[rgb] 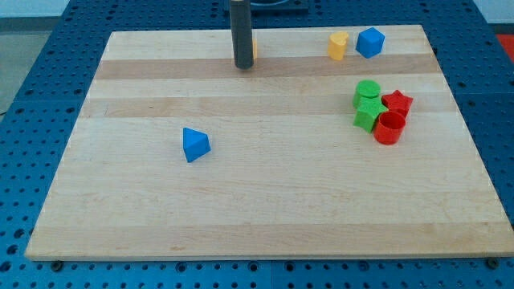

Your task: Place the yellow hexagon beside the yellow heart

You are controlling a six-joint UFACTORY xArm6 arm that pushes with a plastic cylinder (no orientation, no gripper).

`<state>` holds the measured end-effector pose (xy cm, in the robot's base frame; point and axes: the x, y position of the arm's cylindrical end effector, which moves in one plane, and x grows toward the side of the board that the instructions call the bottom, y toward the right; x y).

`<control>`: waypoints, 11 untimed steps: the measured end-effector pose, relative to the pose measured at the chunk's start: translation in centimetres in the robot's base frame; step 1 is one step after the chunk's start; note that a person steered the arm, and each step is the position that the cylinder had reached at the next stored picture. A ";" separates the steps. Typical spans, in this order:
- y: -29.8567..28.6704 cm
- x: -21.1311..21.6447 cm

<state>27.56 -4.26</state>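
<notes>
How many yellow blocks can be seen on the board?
2. A yellow heart sits near the view's top right, beside a blue block. A second yellow block is mostly hidden behind my tip; its shape cannot be told.

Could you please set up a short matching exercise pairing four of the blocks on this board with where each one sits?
Blocks:
1. blue triangle
2. yellow heart
3. yellow hexagon
4. red star

Places:
A. mostly hidden behind my tip, near the view's top
B. alone, left of the board's centre
C. just left of the blue block at the view's top right
D. in the green-and-red cluster on the view's right

Pairs: 1-B, 2-C, 3-A, 4-D
</notes>
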 end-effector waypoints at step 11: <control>8.8 2.7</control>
